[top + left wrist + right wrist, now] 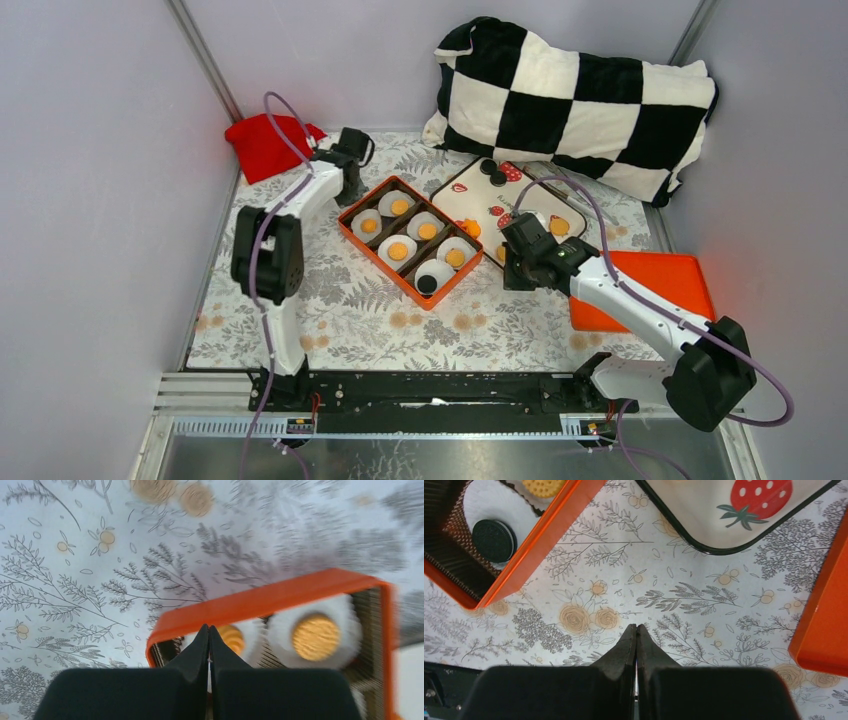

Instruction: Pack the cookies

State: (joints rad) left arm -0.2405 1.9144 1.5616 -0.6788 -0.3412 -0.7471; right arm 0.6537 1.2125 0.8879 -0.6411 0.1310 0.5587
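cookies [315,637], round golden discs, sit in pleated white cups [346,611] in orange box [260,602]

readable text: none
white tray [475,205]: small red marks beside the strawberry pictures [760,492], too small to read
black cookie [494,540]: surface pattern too fine to read
orange box [378,270], left of tray: no legible lettering

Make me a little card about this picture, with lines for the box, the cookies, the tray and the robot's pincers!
box: orange, six paper cups inside
cookies in box: five golden, one black
tray: white, strawberry pictures, a few cookies on it
left pincer: shut, empty, at the box's edge
right pincer: shut, empty, between box and lid
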